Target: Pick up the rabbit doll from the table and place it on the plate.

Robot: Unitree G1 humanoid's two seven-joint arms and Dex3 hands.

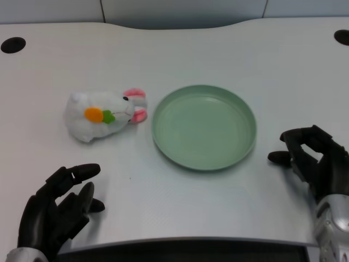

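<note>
Left hand [57,210] empty, fingers spread – wrist cut off; rabbit doll [103,114] beside plate [204,126].

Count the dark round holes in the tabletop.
2. One hole sits at the table's far left corner, the other hole at the far right corner, cut by the picture's edge. Others may lie outside the view.

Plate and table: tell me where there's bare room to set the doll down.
The plate holds nothing, so its whole inside is free. Bare table lies behind it and between the left hand and the doll. Tightest spot: the narrow gap between the doll's ears and the plate's left rim.
</note>
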